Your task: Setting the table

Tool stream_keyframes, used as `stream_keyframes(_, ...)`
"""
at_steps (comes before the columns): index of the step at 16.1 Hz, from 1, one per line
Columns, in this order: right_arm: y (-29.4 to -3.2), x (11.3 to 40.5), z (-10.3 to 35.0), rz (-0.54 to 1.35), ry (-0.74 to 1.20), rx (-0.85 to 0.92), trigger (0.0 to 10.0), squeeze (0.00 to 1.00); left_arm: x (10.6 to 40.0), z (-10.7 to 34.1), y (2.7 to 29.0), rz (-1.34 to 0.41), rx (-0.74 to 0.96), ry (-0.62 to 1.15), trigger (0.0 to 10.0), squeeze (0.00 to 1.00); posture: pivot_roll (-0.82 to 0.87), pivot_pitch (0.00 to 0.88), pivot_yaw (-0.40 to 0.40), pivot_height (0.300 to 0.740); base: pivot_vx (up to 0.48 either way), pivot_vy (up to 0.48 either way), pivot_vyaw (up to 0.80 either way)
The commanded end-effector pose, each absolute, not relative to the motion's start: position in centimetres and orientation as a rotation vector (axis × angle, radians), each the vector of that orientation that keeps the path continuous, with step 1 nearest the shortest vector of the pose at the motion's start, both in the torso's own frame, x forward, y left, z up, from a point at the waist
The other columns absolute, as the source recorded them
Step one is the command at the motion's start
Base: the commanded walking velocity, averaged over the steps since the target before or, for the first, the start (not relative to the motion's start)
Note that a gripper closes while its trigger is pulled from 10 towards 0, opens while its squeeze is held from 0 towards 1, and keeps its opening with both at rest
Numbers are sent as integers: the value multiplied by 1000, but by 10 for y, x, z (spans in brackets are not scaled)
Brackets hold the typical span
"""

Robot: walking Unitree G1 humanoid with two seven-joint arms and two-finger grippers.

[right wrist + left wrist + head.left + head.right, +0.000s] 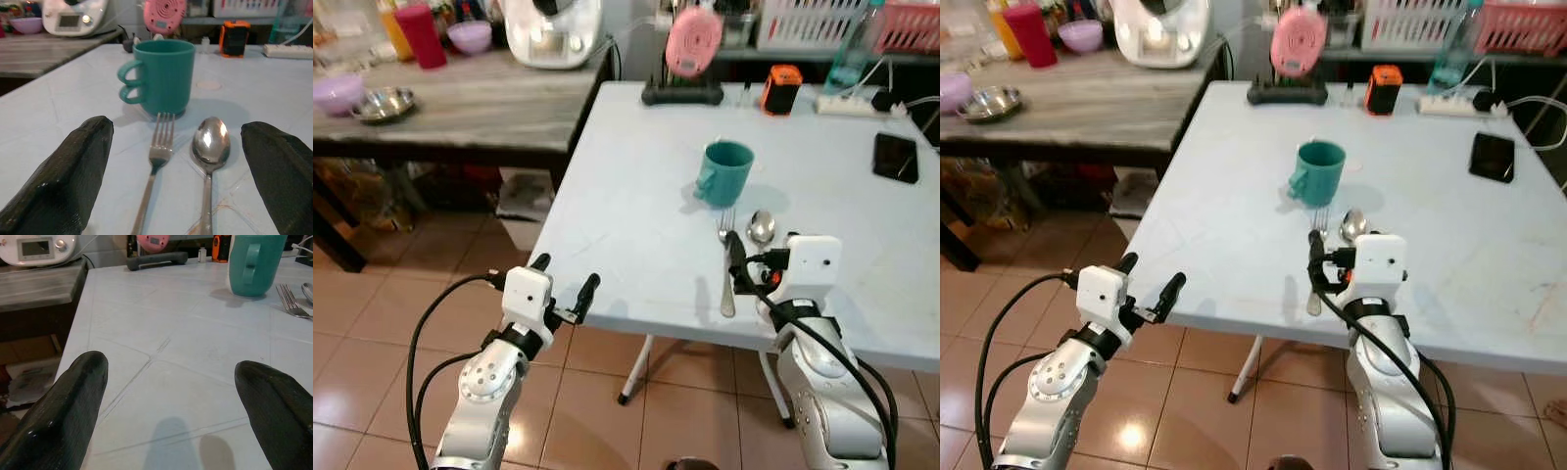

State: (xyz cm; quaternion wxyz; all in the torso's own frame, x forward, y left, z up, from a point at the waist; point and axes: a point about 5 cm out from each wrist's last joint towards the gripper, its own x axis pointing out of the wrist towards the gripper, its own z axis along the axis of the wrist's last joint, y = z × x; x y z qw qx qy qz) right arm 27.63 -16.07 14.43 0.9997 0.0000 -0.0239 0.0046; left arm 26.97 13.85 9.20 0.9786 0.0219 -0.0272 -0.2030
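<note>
Lying side by side before mug (726,172): fork (726,262), spoon (761,229); right gripper (178,171) hovering spread over both; left gripper (566,281) gaping at table (626,225) edge.

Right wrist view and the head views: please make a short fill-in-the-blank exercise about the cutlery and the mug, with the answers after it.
1. The fork lies to the ____ of the spoon.
2. The mug behind them is ____ in colour.
3. The right gripper has its fingers ____, one on each side of the cutlery.
4. The left gripper hovers at the table's ____.

Answers: left; teal; open; edge
</note>
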Motion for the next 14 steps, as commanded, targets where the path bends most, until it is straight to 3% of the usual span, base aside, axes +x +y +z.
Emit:
stream_keyframes(1,-161,278,143,-4,-37,0,10000,0,270,94,141,-420,58,-61,10000,0,-263,112,50,740,0,0,0)
stream_keyframes(7,-157,295,141,-11,-5,42,10000,0,268,94,140,-482,66,-61,10000,0,-261,128,56,740,0,0,0)
stream_keyframes(14,-143,309,125,-3,111,135,10000,0,261,100,127,-687,47,-76,10000,0,-240,134,65,740,0,0,0)
